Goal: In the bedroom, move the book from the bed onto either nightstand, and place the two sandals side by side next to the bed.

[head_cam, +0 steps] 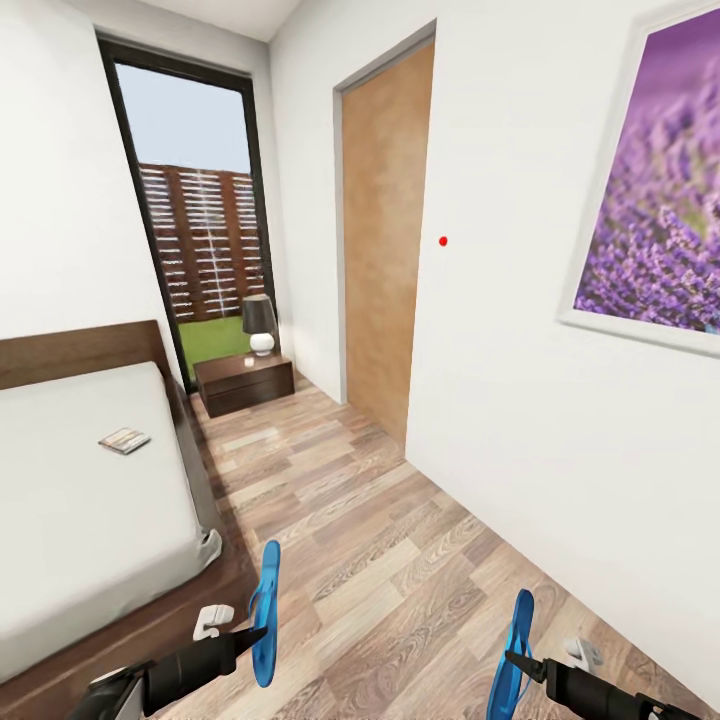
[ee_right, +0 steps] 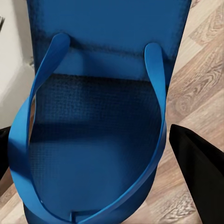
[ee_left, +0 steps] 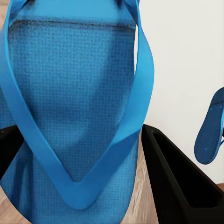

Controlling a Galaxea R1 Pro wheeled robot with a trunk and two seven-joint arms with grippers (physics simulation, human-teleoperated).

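Left gripper (head_cam: 252,634) clamped on one blue sandal (head_cam: 264,612), held on edge above the wood floor (head_cam: 400,560), just off the foot corner of the bed (head_cam: 80,500). Same sandal seen close from the left wrist (ee_left: 70,116), its straps meeting in a V between the black fingers (ee_left: 177,182). Right gripper (head_cam: 518,660) closed on the other sandal (head_cam: 512,655), also carried on edge over the floor, well apart from the bed and nearer the white wall (head_cam: 520,400). From the right wrist, that second sandal (ee_right: 98,140) pinched between dark fingers (ee_right: 200,163), strap side toward the camera, floorboards beside it.

Book (head_cam: 124,439) lying flat on the grey mattress, toward the bed's near side edge, short of the brown headboard (head_cam: 80,350). Nightstand (head_cam: 244,382) just past the head of the bed, by the tall window (head_cam: 195,240), carrying a lamp (head_cam: 259,322) with a dark shade. Wooden door (head_cam: 385,250) across the floor from the bed, purple flower picture (head_cam: 655,190) on the wall to the right of it.
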